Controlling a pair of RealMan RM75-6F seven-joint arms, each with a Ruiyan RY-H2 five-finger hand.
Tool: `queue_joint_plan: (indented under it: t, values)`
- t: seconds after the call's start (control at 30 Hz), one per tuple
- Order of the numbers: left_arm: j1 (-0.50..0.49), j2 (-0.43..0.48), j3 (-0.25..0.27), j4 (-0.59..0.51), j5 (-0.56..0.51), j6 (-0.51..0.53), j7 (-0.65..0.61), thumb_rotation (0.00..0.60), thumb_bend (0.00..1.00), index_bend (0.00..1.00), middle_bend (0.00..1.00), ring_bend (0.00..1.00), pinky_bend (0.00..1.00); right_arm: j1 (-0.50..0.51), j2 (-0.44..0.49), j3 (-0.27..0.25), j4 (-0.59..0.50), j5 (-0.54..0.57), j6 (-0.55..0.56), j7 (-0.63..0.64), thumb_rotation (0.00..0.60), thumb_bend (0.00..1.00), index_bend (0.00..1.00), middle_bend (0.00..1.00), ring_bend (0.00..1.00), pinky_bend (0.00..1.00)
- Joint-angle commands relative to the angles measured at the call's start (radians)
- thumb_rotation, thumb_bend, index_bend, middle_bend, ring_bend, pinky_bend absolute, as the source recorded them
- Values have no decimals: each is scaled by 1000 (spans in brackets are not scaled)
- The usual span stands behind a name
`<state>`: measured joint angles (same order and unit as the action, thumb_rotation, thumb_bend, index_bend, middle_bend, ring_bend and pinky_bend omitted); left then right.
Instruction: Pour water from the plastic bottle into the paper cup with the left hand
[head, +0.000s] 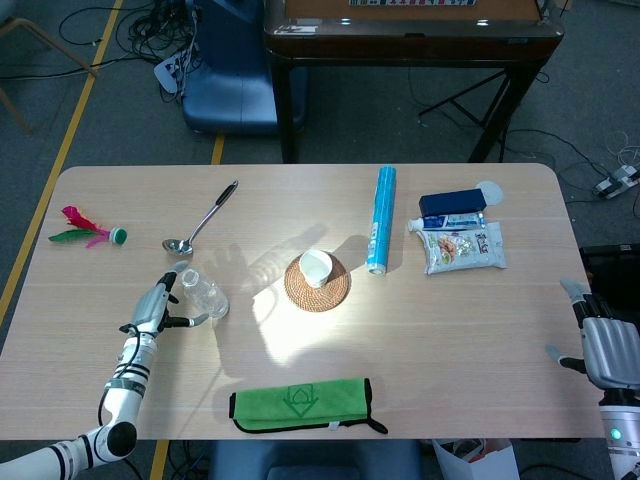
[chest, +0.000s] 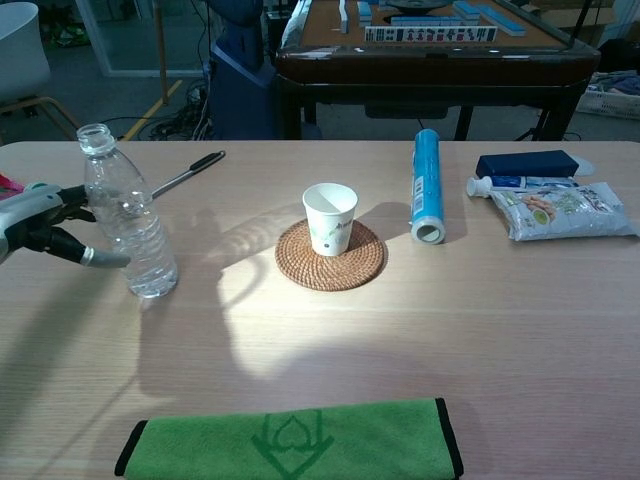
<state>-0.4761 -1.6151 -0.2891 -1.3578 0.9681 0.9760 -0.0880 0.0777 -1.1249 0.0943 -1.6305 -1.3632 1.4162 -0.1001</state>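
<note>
A clear plastic bottle (chest: 128, 222) with no cap stands upright on the table at the left, also seen from above as the bottle (head: 203, 295). My left hand (chest: 55, 226) is right beside it, fingers spread to either side of the bottle and reaching its wall; the same left hand (head: 157, 305) shows in the head view. It does not grip the bottle. A white paper cup (chest: 330, 218) stands on a round woven coaster (chest: 330, 255) at the table's middle. My right hand (head: 600, 345) hangs open off the table's right edge.
A metal spoon (head: 200, 219) lies behind the bottle. A blue tube (chest: 427, 183), a toothpaste box (chest: 527, 164) and a snack packet (chest: 562, 211) lie at the right. A green cloth (chest: 290, 438) lies at the front edge. A feathered shuttlecock (head: 85, 228) sits at far left.
</note>
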Motion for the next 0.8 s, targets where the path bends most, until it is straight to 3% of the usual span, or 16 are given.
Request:
queue_joint_plan:
  t: [0.03,0.5,0.7,0.8]
  values:
    - [-4,-4,-3,-3,-5,-5,-5,600,20,19,71,97,338,0,0,0,0,0,-1,1,600,0,116,158,162,400]
    - [-20,-55,-28,30,-11,-10,-69,600,21,78,101,148,338,-3,7,1,-1,-1,4,13,600,0,116,158,162,400]
    - [-28,-75,-32,46,-8,-6,-75,600,21,247,224,203,338,-3,9,1,-1,-1,4,17,600,0,116,158,162,400]
    - [-33,-86,-33,55,-6,-5,-76,600,21,273,252,213,338,-3,10,1,0,0,4,19,600,0,115,158,162,400]
